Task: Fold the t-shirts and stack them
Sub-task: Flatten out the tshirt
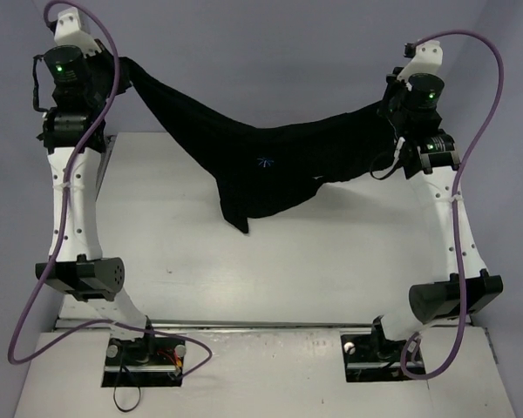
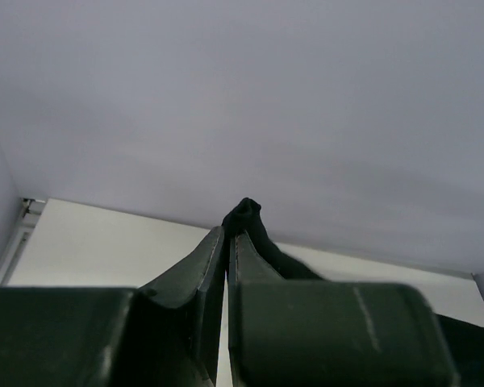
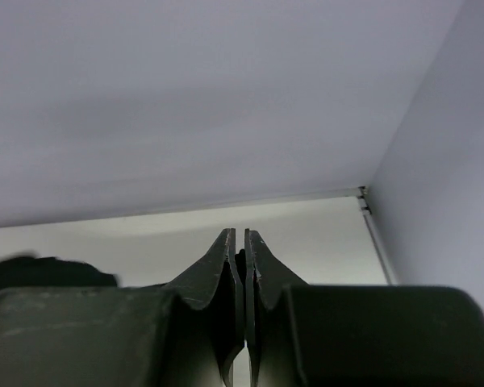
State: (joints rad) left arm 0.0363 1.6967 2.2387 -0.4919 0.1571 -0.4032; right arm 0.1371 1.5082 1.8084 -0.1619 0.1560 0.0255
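Black t-shirt (image 1: pixel 244 157) hangs over desk (image 1: pixel 244 270); left fingers (image 2: pixel 195 274) pinch its 10 o'clock end, right fingers (image 3: pixel 211 278) its 2 o'clock end.

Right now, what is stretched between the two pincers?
A black t-shirt hangs from the left pincer across to the right pincer, sagging in the middle above the white table. The top external view shows it.

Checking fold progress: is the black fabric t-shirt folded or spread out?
Spread, not folded: the black fabric t-shirt hangs stretched between the left hand and right hand, sagging over the white table.
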